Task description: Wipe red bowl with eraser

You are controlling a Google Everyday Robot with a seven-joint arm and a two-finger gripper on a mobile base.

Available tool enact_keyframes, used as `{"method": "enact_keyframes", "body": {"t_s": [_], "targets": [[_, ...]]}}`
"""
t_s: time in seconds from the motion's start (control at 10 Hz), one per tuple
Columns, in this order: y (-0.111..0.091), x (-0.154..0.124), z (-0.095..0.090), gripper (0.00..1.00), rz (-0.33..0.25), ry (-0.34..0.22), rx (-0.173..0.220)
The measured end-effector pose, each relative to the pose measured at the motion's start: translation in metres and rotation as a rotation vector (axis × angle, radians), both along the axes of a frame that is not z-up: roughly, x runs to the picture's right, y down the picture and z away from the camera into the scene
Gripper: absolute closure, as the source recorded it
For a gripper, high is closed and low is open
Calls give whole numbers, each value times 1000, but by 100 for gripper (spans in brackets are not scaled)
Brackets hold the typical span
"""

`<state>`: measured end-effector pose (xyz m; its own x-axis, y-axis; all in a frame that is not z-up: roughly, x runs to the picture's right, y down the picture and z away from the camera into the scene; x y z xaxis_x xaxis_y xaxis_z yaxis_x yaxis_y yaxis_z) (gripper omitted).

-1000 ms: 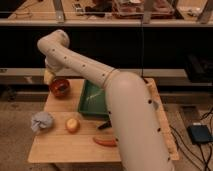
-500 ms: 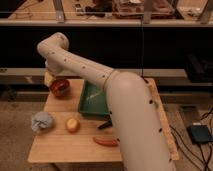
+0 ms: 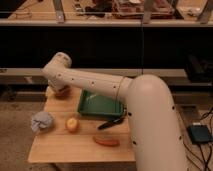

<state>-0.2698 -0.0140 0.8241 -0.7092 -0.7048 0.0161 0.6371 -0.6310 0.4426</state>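
Observation:
The red bowl stands at the far left back corner of the wooden table; only a part of its orange-red side shows under the arm. My white arm reaches across the table, and its end joint sits right above the bowl. My gripper hangs below that joint, at the bowl's left rim, mostly hidden by the arm. A pale cream patch there, my gripper's finger, shows at the bowl's left edge.
A teal-green rectangular tray lies right of the bowl. A yellow fruit, a grey crumpled cloth, a black pen and an orange-red oblong thing lie nearer the front. Dark shelves stand behind the table.
The arm's end has come down and to the right over the red bowl, which now shows less than before. The other things have not moved.

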Motion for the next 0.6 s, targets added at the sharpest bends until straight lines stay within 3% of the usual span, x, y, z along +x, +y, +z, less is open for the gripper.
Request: {"method": "enact_keyframes", "body": {"t_s": [0.3,0.6], "targets": [[-12,-4,20,20,-23,22,-18],[-10,-13,37,20,-9,20,-46]]}}
